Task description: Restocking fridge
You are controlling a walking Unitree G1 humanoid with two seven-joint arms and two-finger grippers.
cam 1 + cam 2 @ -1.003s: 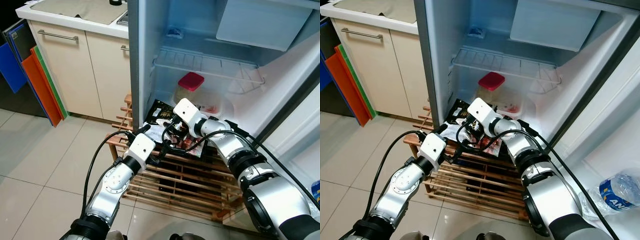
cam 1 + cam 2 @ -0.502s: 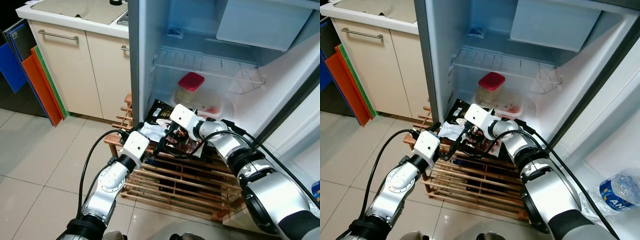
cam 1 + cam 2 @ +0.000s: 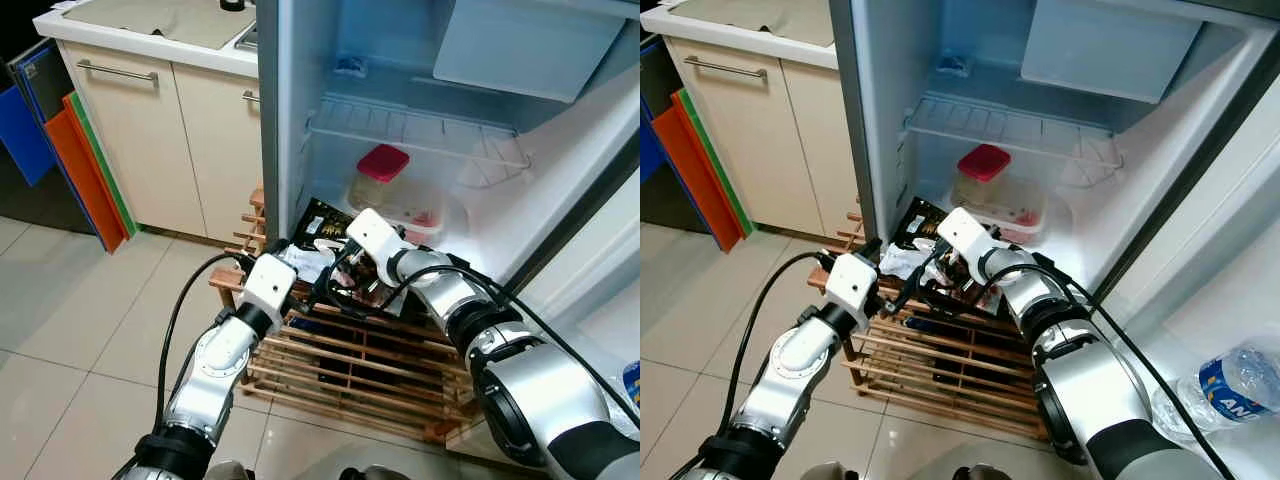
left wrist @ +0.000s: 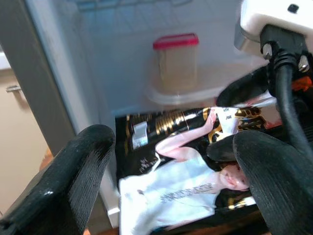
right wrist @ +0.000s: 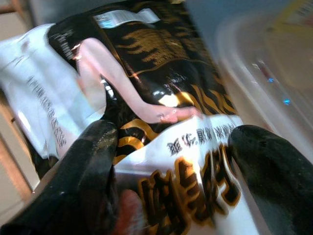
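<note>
step: loading the snack packet (image 3: pixel 322 250) into the fridge (image 3: pixel 470 190), judging by the task. Not in yet.

packet: black and gold foil with a white panel, lying at the fridge's lower front lip, above the wooden rack (image 3: pixel 350 365). Far edge is just over the threshold, near edge hangs out toward the robot.

right gripper (image 3: pixel 345 283): over the packet's near half, fingers spread either side of the print in the wrist view. Jaws apart, not clamped. Contact with the foil: cannot tell.

left gripper (image 3: pixel 305 295): just beside the packet's near edge, on the side away from the fridge. Jaws wide apart, packet framed between the fingers, nothing held.

key relation: the packet's long axis runs across the fridge opening, crosswise to the left gripper's pointing direction. The fridge floor lies to the right of the right gripper, beside the packet. The right gripper reaches further in and sits on top; the left is behind it.

beyond packet: clear tray (image 3: pixel 435 212) and red-lidded container (image 3: pixel 378 175) on the fridge floor, close ahead.

risk: pushing in could bump the tray; limp foil may buckle.
</note>
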